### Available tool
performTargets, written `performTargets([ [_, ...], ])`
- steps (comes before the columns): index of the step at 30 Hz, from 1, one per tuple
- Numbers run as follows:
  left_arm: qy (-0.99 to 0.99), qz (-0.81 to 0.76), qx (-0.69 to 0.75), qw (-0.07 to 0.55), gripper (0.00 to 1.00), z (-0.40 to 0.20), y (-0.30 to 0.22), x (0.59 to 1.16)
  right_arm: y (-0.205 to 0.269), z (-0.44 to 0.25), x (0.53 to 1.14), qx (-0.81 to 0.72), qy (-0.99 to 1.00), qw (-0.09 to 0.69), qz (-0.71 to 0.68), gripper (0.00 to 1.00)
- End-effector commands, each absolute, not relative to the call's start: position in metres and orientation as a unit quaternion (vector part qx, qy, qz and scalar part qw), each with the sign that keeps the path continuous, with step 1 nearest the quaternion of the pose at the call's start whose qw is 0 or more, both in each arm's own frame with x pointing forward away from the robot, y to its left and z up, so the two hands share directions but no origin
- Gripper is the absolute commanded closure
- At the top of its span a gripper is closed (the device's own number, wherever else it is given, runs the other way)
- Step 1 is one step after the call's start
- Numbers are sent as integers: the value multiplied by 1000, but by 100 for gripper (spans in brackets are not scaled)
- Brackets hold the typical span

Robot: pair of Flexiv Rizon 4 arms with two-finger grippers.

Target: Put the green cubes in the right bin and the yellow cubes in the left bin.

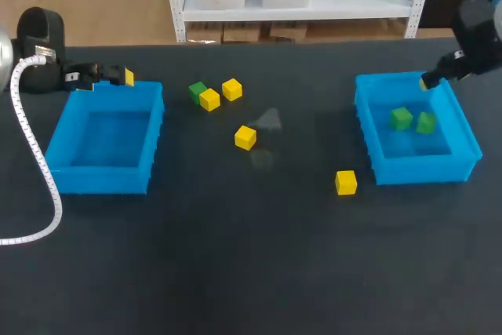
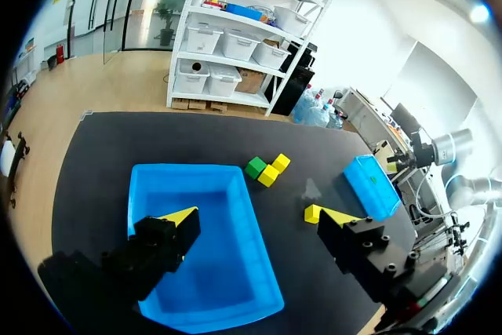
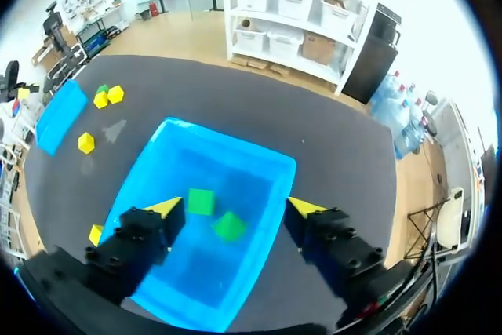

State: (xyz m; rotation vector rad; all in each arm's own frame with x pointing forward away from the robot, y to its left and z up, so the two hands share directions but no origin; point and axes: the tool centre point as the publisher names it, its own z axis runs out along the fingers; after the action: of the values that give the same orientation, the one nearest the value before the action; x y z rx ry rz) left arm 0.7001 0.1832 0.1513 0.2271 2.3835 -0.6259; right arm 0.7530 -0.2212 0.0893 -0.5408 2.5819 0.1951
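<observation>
Two green cubes (image 1: 401,118) (image 1: 426,122) lie in the right blue bin (image 1: 463,164). My right gripper (image 1: 429,80) hangs over that bin's far edge. In its wrist view the right gripper (image 3: 234,208) is open, with both green cubes (image 3: 201,201) (image 3: 230,226) on the bin floor below its fingers. One green cube (image 1: 197,90) sits on the table beside two yellow cubes (image 1: 209,100) (image 1: 231,89). Another yellow cube (image 1: 245,137) lies mid-table, and one more yellow cube (image 1: 346,182) near the right bin. My left gripper (image 1: 118,76) is open above the far edge of the left blue bin (image 1: 98,180). It (image 2: 259,221) holds nothing.
The left bin (image 2: 188,169) holds no cubes. Dark table stretches between the two bins and along the near side. A white ribbed cable (image 1: 35,154) from my left arm runs along the table's left edge.
</observation>
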Motion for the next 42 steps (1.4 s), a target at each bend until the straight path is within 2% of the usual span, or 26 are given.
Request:
performTargets([
  [1, 908, -242, 88, 329, 0, 150, 184, 700, -221, 98, 752, -221, 940, 247, 76, 0],
  [8, 908, -242, 88, 329, 0, 150, 184, 700, -192, 128, 772, -285, 917, 266, 80, 0],
  [16, 908, -242, 88, 329, 0, 150, 184, 700, -110, 149, 797, -323, 904, 269, 78, 0],
  [27, 908, -242, 88, 329, 0, 150, 184, 700, -1, 145, 826, -350, 889, 284, 76, 0],
  [42, 908, -242, 88, 329, 0, 150, 184, 700, 90, 131, 847, -414, 857, 284, 115, 0],
])
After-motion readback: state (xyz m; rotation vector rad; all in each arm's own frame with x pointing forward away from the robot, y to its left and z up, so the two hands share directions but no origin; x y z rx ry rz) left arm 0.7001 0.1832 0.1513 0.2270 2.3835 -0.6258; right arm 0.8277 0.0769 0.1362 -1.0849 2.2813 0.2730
